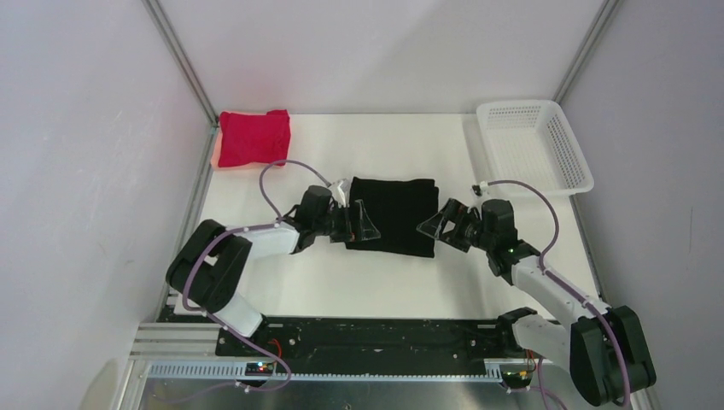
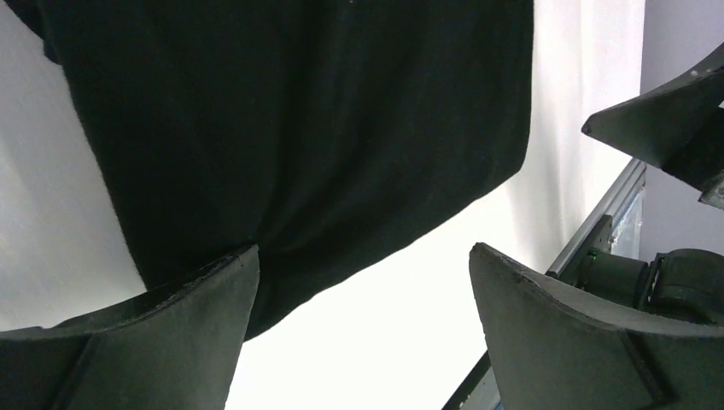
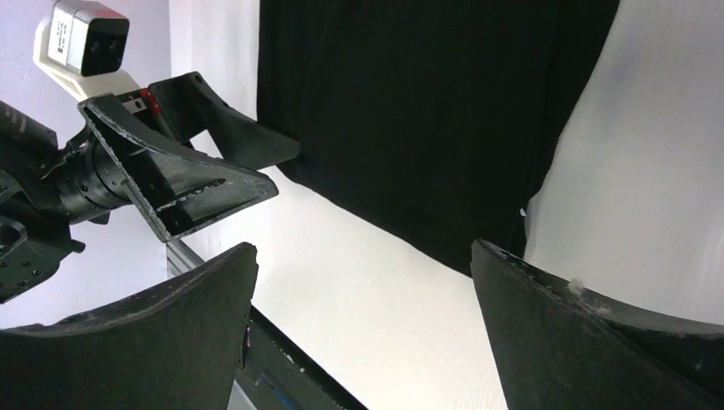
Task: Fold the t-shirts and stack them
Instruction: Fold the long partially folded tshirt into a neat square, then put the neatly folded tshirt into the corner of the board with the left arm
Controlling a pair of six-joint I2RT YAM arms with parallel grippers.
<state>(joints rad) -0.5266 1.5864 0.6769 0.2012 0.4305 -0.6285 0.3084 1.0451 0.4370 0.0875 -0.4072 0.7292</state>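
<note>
Tabletop (image 1: 376,286): white, closed in by pale panels on three sides; you look down on it from above and behind the two arm bases.
Black t-shirt (image 1: 394,215): it lies flat in the middle of the tabletop, folded to a rough rectangle, between your two pincers. No part of it is lifted.
Red t-shirt (image 1: 253,138): it sits in the far left corner as a compact folded block, well apart from the black t-shirt and from both pincers.
Left pincer (image 1: 363,224): you have it at the left edge of the black t-shirt, by the near-left corner, jaws spread wide and holding nothing.
Left wrist view: the black t-shirt (image 2: 299,128) fills the upper part. One finger (image 2: 171,333) overlaps the edge of the cloth, and the other (image 2: 555,333) stands over bare white tabletop. You cannot tell whether the first finger touches the cloth.
Right pincer (image 1: 429,228): it is at the right edge of the black t-shirt, by the near-right corner, facing the left pincer across the cloth. Its jaws are just as wide, with nothing gripped.
Right wrist view: the black t-shirt (image 3: 427,111) hangs across the upper middle, with a corner just beside the tip of one finger (image 3: 580,342). The other finger (image 3: 154,342) is over bare tabletop. You see the left pincer (image 3: 286,169) at the far edge of the cloth, opened wide.
Basket (image 1: 574,147): white mesh, in the far right corner, apart from both shirts.
</note>
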